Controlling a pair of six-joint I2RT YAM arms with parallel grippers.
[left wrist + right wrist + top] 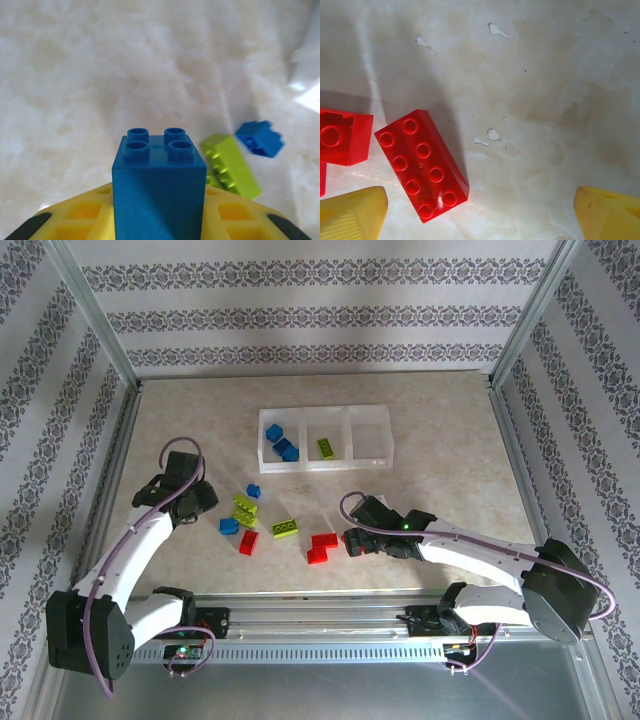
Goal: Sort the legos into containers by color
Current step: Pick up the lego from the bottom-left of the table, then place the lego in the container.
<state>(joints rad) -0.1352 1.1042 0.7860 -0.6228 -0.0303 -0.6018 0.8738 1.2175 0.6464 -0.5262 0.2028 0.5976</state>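
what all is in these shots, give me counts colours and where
containers: three, translucent white, row at the far middle
blue legos: about three in left container, two loose left of centre
held blue lego: one, blue, in left fingers; not one of those loose two
lime legos: about four, one in middle container, rest loose left of centre
red legos: at least three, loose at near centre
table: one, beige marbled
left fingers: yellow, shut on held blue lego
right fingers: yellow, open beside a red lego
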